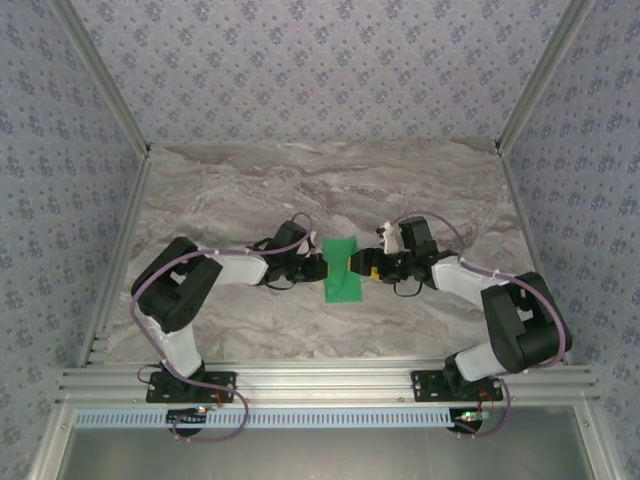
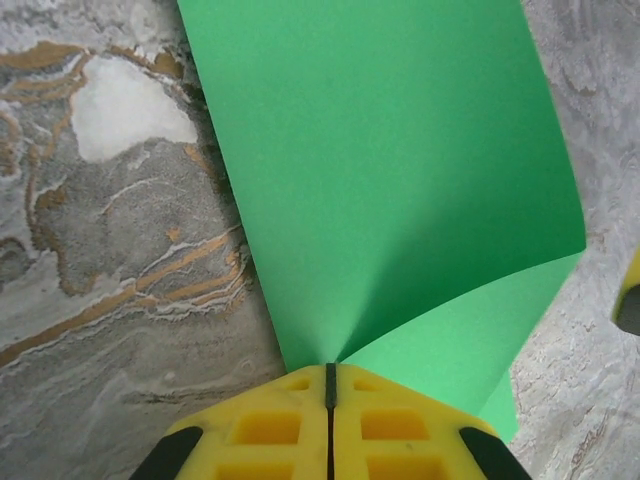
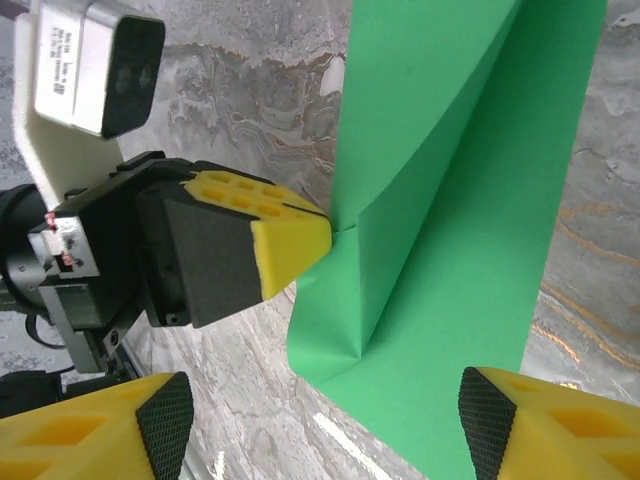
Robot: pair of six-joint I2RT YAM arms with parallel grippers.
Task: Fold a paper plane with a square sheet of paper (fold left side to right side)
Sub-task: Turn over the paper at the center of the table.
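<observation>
Mid-table, between the two grippers: paper, from above longer front-to-back than across, long axis running away from the bases with a slight tilt. Pinched at its left edge by the left gripper, jaws clenched tight on the sheet. Rises from that pinch and curls over toward the right, with the rest lying on the marble. Seen from the right wrist, bends softly low in the sheet, with no pressed crease there.

Just beside the right edge, across the sheet: right gripper, jaws spread, grasping nothing. Faces the left gripper along a line that crosses the long axis. Cannot tell whether the right edge touches its fingers.

Judging from the task, turns on one thing: carrying the held left edge rightward, over the sheet, to meet the right edge. Nearer the travelling edge: left. Nearer the landing edge: right. Probably calls for the right side to pin or receive, lest the paper slide instead of fold.
</observation>
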